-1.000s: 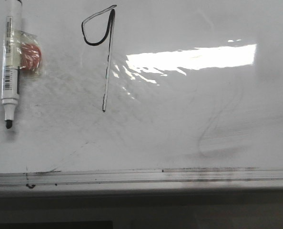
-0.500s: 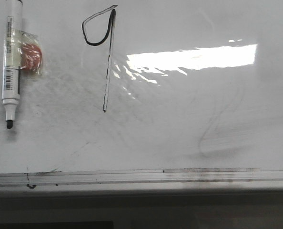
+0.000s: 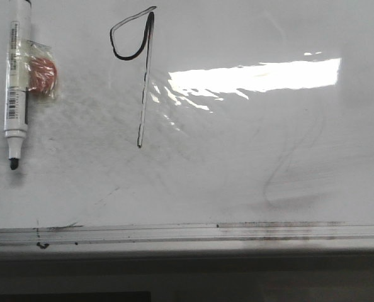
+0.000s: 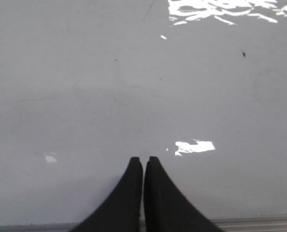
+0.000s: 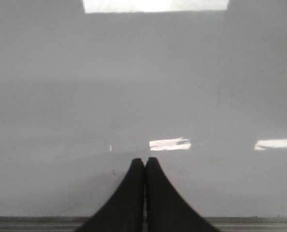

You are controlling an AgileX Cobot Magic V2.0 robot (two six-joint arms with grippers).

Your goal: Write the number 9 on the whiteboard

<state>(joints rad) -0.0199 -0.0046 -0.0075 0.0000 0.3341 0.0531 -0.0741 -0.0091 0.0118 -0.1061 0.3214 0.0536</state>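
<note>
In the front view the whiteboard [image 3: 250,157] fills the scene. The number 9 [image 3: 140,69] is drawn on it in thin black marker at the upper left, with a small angular loop and a long straight stem that fades toward its end. Neither gripper shows in the front view. In the left wrist view my left gripper [image 4: 143,160] is shut with nothing between its black fingers, over bare whiteboard [image 4: 134,87]. In the right wrist view my right gripper [image 5: 145,161] is also shut and empty, above the whiteboard [image 5: 143,87].
An uncapped white marker [image 3: 15,88] lies at the far left of the board, tip toward the rail. A small wrapped red item [image 3: 41,77] sits beside it. A dirty metal rail [image 3: 187,234] runs along the near edge. A faint grey erased curl [image 3: 291,170] marks the right side.
Nothing on the board has moved; the whole front view has shifted by only a few pixels.
</note>
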